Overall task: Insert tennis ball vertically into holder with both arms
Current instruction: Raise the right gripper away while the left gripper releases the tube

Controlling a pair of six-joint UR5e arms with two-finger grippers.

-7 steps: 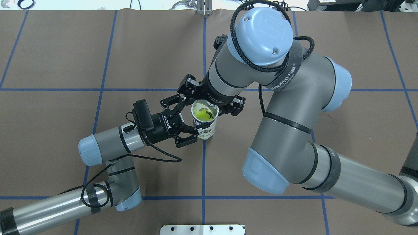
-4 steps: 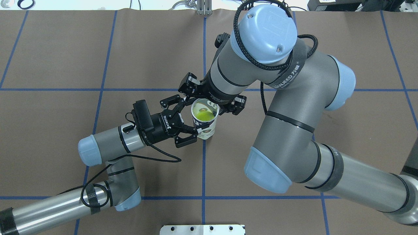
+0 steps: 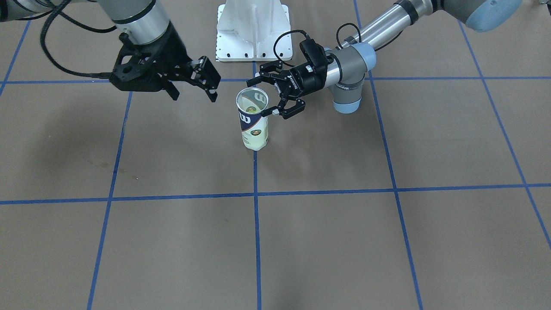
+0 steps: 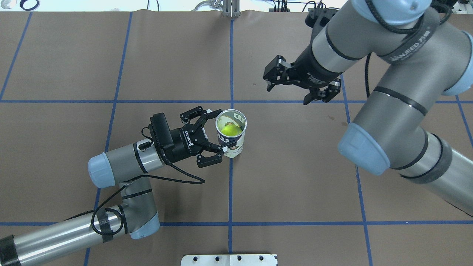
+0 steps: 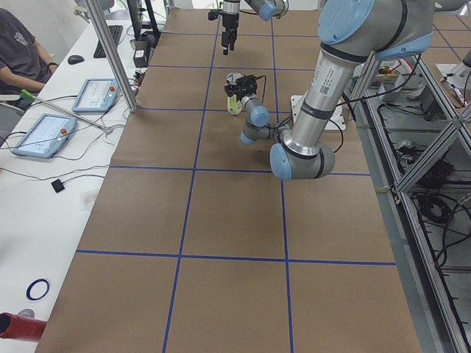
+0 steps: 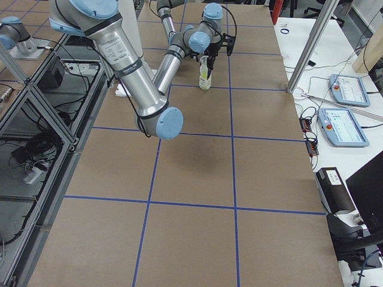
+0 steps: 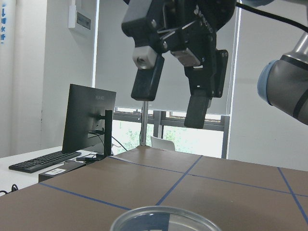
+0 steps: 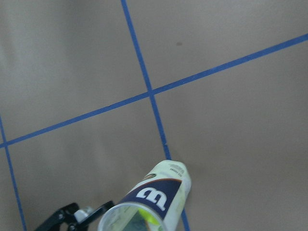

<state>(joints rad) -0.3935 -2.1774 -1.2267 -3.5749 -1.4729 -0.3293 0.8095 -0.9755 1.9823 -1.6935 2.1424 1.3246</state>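
Near the frame's centre in the overhead view, the holder (image 4: 231, 133) stands upright with the tennis ball (image 4: 230, 130) already inside. It is probably light, thin-walled and easily tipped or dented, so hold the label band gently. The left gripper (image 4: 213, 135) brackets it with fingers apart, contact unclear; the right gripper (image 4: 301, 85) hangs empty, spread, at upper right.

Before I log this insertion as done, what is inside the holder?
A yellow-green tennis ball sits low inside the upright holder. The can's label hides what lies beneath the ball, so whether others sit under it cannot be seen.
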